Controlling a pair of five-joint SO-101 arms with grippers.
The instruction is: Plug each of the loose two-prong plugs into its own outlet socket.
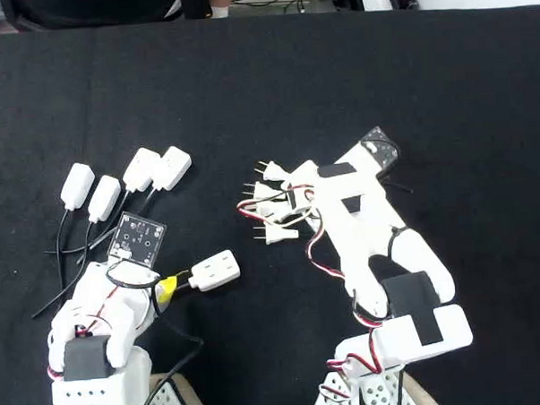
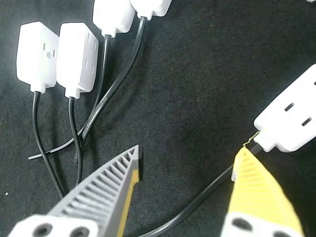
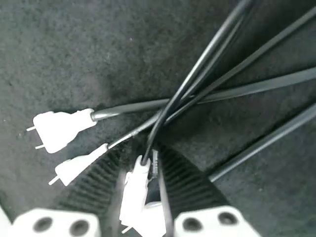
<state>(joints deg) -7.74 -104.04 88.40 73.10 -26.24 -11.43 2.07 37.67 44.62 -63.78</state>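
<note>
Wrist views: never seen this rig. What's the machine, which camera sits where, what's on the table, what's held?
Two small white robot arms sit side by side at a black table. The high view looks down from a fixed camera. Each wrist view comes from a camera riding on one arm, looking along its hand. On the table lie five white outlet sockets on black cords and a cluster of two-prong plugs. The left hand is open and holds nothing; its yellow finger lies by the nearest socket. The right hand is closed on one held plug, with three others lying loose beside it.
</note>
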